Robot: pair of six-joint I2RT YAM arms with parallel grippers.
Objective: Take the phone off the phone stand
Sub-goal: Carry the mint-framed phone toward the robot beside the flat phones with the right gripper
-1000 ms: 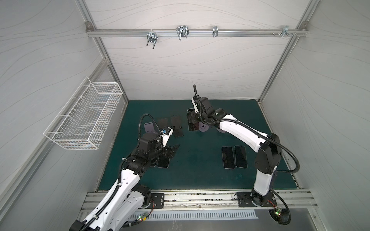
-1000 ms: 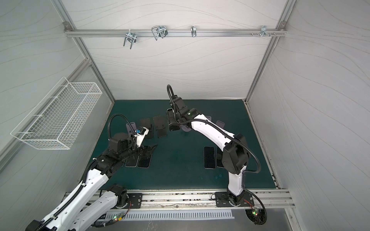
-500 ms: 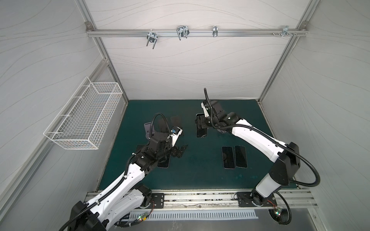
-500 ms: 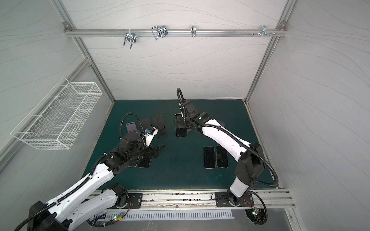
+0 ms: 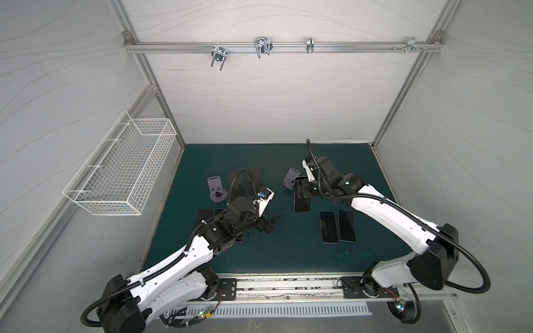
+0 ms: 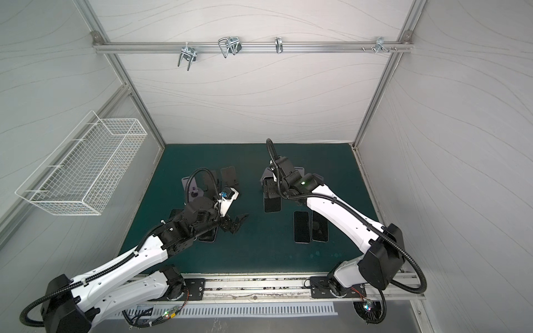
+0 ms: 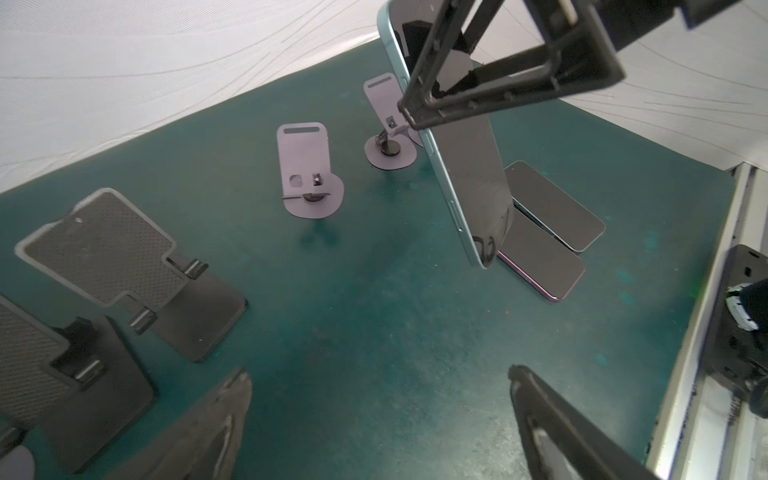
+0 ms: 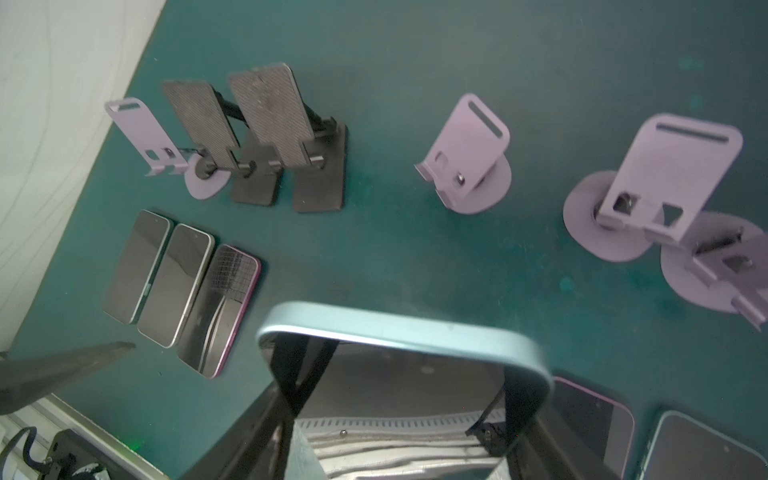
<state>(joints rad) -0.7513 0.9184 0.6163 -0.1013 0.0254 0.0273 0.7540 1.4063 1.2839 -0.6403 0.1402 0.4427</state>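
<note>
Bright even light, soft shadows, wide-angle edge warping, blurred close-ups

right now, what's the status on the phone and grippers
Left gripper open, empty. Right gripper shut on blue phone, held clear of purple stand. Two flat phones on mat close by.

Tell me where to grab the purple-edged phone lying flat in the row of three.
Likely its two short ends, coming straight down. The purple-edged phone lies flat on the mat, and one long side sits close against the silver phone, leaving no gap there; both short ends look clear.
</note>
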